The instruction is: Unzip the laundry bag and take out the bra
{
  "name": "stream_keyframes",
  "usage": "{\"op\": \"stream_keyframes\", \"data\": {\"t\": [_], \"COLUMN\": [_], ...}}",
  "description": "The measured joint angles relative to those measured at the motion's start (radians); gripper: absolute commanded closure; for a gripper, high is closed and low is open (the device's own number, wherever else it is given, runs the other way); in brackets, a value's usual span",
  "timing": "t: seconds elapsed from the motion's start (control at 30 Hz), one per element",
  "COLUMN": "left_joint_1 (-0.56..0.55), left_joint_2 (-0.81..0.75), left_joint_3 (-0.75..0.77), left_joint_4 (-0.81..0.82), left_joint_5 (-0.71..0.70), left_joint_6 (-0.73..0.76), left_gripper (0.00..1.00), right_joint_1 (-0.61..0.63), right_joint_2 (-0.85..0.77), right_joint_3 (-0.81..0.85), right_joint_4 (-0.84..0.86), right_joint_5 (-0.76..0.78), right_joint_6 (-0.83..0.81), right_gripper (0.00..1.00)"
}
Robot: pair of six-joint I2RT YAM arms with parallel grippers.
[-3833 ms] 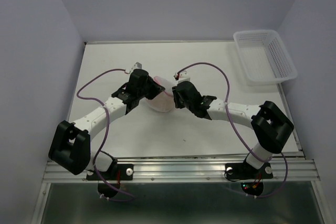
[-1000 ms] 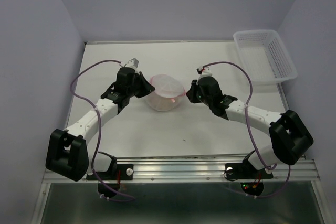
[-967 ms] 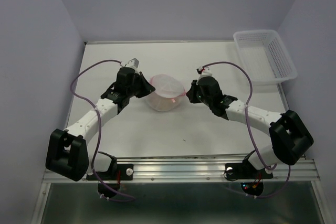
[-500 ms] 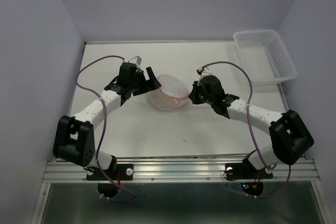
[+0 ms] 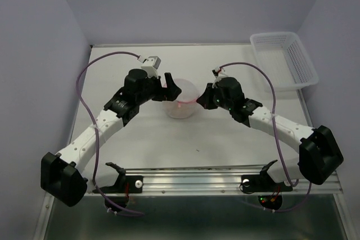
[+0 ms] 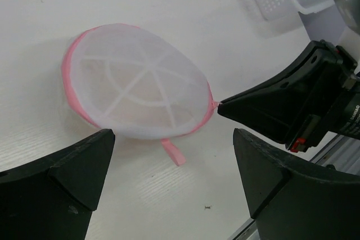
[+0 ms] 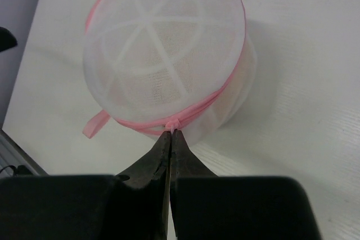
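Laundry bag [image 5: 181,100] well inside table [image 5: 225,139] edges; right end effector [image 7: 170,132] pinching zipper [image 7: 197,108]

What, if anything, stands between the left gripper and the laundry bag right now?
Nothing visible does. The open left gripper looks straight at the laundry bag, which shows whole between its fingers. The right gripper pinches the pink zipper tab on the bag's opposite side, outside that path.

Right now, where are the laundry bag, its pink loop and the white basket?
laundry bag [image 7: 163,60]: right wrist view, mesh top.
pink loop [image 6: 173,152]: left wrist view, middle of strap.
white lattice basket [image 5: 281,60]: top external view, bare floor.
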Motion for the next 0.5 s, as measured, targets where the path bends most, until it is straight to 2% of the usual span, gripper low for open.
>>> {"op": "stream_keyframes", "data": {"t": [0.13, 0.4, 0.5], "left_joint_1": [-0.037, -0.071, -0.102], "left_joint_2": [0.005, 0.046, 0.049], "left_joint_3": [0.000, -0.062, -0.087], "left_joint_4": [-0.010, 0.022, 0.037], "left_joint_5": [0.008, 0.030, 0.029], "left_joint_6": [-0.031, -0.184, -0.165], "left_gripper": [0.01, 0.01, 0.01], "right_joint_1": [0.006, 0.073, 0.084], "right_joint_2": [-0.013, 0.019, 0.041], "right_joint_3": [0.030, 0.032, 0.032], "right_joint_4": [0.003, 0.024, 0.025], "right_joint_5": [-0.016, -0.047, -0.048], "right_joint_6": [0.021, 0.027, 0.036], "right_gripper": [0.99, 0.99, 0.99]}}
